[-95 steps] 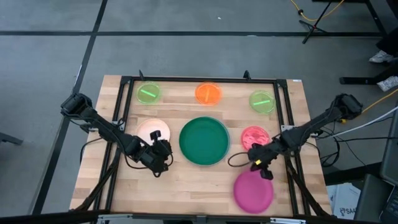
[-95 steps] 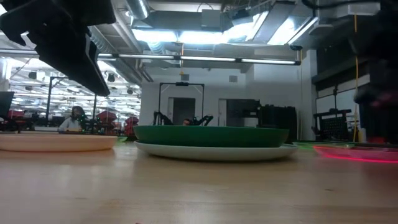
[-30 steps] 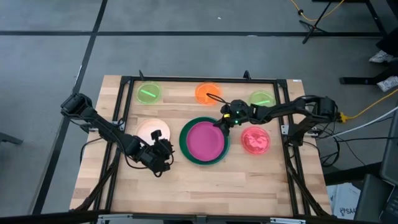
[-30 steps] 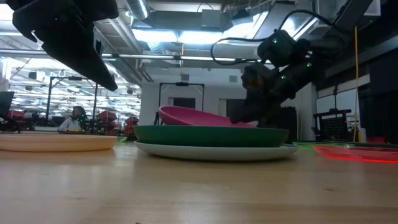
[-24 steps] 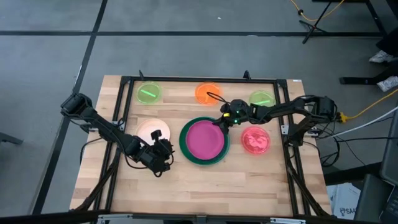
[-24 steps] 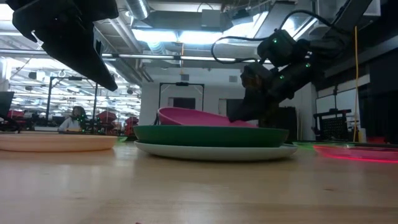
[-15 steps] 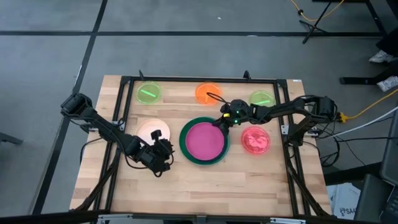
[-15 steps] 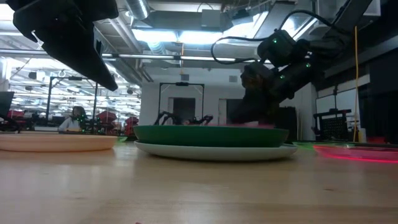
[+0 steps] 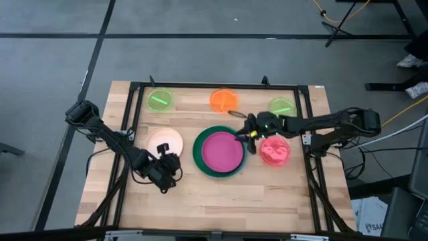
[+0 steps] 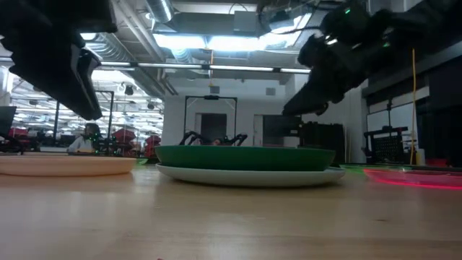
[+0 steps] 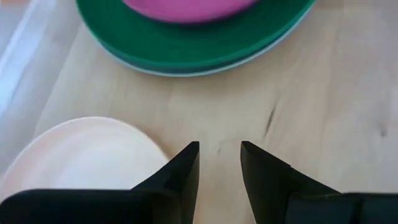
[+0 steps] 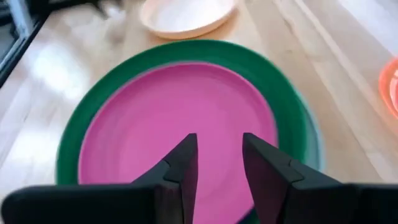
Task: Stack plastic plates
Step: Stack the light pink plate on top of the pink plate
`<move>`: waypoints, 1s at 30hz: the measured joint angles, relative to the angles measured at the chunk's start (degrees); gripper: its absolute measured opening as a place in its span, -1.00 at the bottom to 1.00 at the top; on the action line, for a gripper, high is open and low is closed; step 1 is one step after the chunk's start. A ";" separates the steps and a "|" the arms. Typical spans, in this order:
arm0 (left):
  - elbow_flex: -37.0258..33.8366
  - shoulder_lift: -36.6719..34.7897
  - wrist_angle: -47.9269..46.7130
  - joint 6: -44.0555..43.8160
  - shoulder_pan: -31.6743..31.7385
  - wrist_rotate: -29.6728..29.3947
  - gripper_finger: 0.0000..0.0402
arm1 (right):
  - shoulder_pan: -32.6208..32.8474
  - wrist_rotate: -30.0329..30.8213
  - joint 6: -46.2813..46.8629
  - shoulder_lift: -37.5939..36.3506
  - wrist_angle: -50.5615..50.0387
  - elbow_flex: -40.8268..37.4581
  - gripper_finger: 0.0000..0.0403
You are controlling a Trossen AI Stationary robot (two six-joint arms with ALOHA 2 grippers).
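Note:
A magenta plate lies flat inside the dark green plate, which rests on a light blue plate whose rim shows beneath it. My right gripper is open and empty above the magenta plate's right edge. My left gripper is open and empty just above the table, near a pale pink plate, which also shows in the left wrist view. A translucent red plate lies to the right of the stack.
An orange plate and two lime green plates lie along the far edge. A black frame borders the table. Bare wood lies along the near edge.
The magenta plate, tilted with one edge up, has dropped flat into the green plate. My right gripper has come off it, risen and drawn back toward the table's right edge. My left gripper has shifted slightly toward the near left.

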 joint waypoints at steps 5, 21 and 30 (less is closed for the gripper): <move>0.00 0.00 -4.39 -1.97 -0.43 1.30 -0.44 | 6.99 6.76 0.23 -1.18 0.86 -2.25 -0.42; -4.52 -0.02 -7.25 -11.53 -0.69 8.25 -0.44 | 16.52 25.75 1.53 -0.98 1.48 -4.82 -0.42; -4.55 -0.02 -7.32 -10.27 -0.71 7.45 -0.44 | 16.53 27.11 1.54 -0.96 1.50 -4.82 -0.42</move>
